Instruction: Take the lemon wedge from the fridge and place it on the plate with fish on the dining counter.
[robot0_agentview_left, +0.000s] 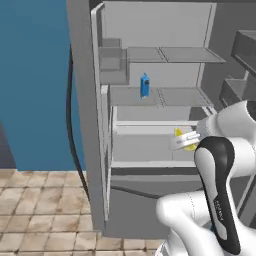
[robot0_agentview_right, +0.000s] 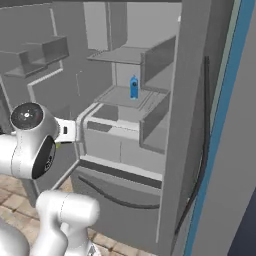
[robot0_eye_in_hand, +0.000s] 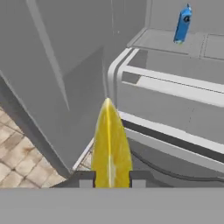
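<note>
The lemon wedge (robot0_eye_in_hand: 111, 144), bright yellow and pointed, stands upright between my gripper's (robot0_eye_in_hand: 112, 179) two dark fingertips, which are shut on it. From the left base view the lemon wedge (robot0_agentview_left: 181, 135) shows as a yellow spot in my gripper (robot0_agentview_left: 184, 141), in front of the lower drawer of the open fridge (robot0_agentview_left: 85, 100). The fridge (robot0_agentview_right: 195, 100) has grey shelves and a bottom drawer (robot0_agentview_right: 120, 192) with a dark handle. The plate with fish and the dining counter are out of view.
A small blue bottle (robot0_agentview_left: 145, 86) stands on a middle shelf (robot0_eye_in_hand: 182, 24), above and behind my hand. The open fridge door (robot0_eye_in_hand: 57, 65) lies close on the hand's left. Tan floor tiles (robot0_agentview_left: 40, 210) spread before the fridge, and a blue wall (robot0_agentview_left: 30, 75) is at the left.
</note>
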